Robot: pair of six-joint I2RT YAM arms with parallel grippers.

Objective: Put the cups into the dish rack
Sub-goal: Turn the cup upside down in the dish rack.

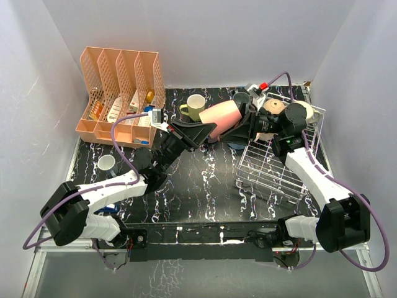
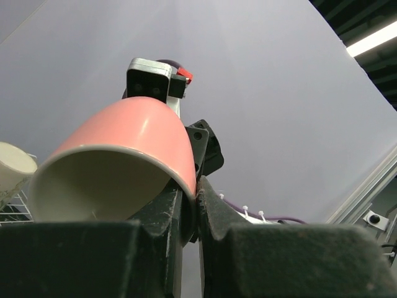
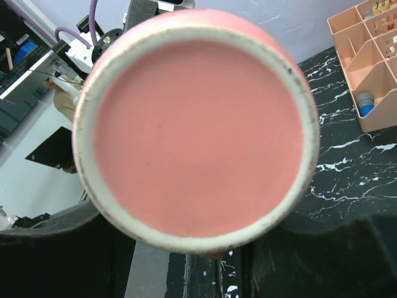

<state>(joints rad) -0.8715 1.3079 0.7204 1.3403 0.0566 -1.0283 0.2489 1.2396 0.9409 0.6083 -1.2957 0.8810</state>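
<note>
Dish rack point(image 1: 267, 171) holds a cream cup point(image 1: 273, 107); left hand point(image 2: 196, 195) pinches a pink cup point(image 1: 222, 115).

A robotics lab test cell — plain white panels point(image 1: 205, 37) wall in a black marbled table point(image 1: 205, 186) with robot arms point(image 1: 310, 167) bolted on, aluminium framing point(image 2: 366, 192) and strip light point(image 2: 372, 40) beyond.

A black counter point(image 1: 205, 186) veined with white, seen from above. A peach slotted organizer point(image 1: 121, 93) stands at its far left corner. A yellow-green mug point(image 1: 194, 107) sits upright near the far edge, around the middle. A pale mug point(image 1: 107, 163) stands upright by the left edge. A silver wire dish rack point(image 1: 267, 174) fills the right side.
</note>
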